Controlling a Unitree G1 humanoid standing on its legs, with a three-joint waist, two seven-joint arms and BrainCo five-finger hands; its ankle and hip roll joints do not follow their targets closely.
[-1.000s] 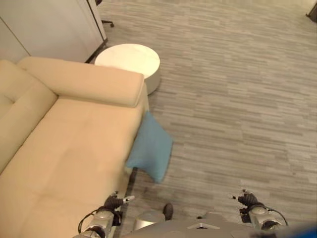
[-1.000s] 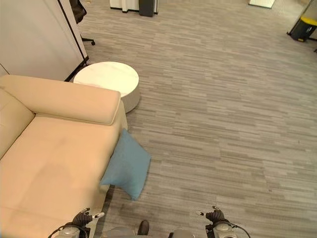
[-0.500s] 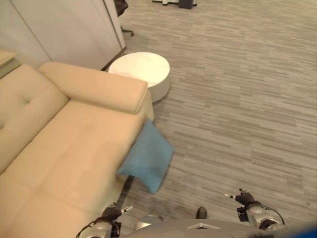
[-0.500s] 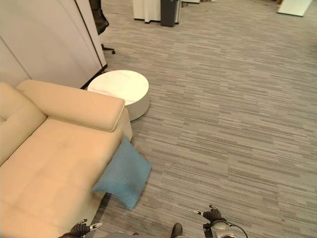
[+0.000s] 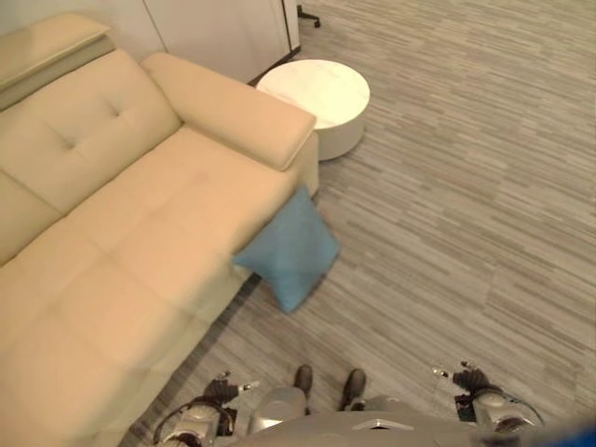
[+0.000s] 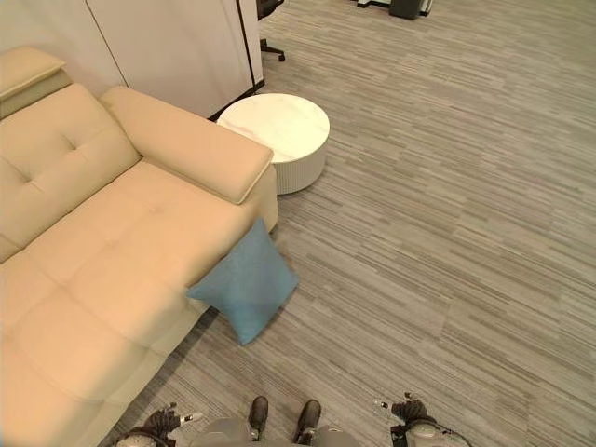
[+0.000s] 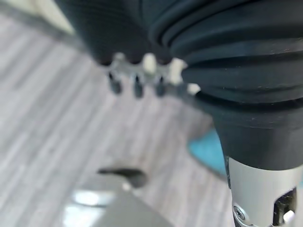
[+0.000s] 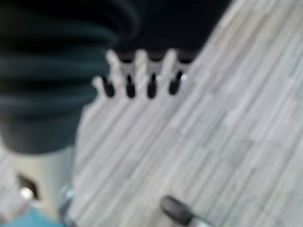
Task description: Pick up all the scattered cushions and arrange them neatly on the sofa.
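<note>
A blue square cushion [image 5: 289,250] stands on the floor on one corner, leaning against the front of the beige sofa [image 5: 112,214] near its armrest end. The sofa's seat carries no cushions. My left hand [image 5: 222,389] hangs low at the view's bottom edge, near the sofa's front and well short of the cushion. My right hand [image 5: 473,380] hangs low over bare floor on the other side. In the wrist views the fingers [image 7: 136,84] of the left hand and the fingers [image 8: 142,75] of the right hand are relaxed and hold nothing. A bit of the blue cushion [image 7: 210,150] shows past the left hand.
A low round white table [image 5: 315,93] stands just beyond the sofa's armrest. Pale cabinet panels [image 6: 168,42] rise behind the sofa and table, with an office chair's base [image 6: 270,47] beside them. Grey striped carpet [image 6: 447,233] stretches to the right.
The whole picture has shifted, so the camera has turned and more of the sofa's back now shows. The cushion still leans on the sofa. Both hands stay low.
</note>
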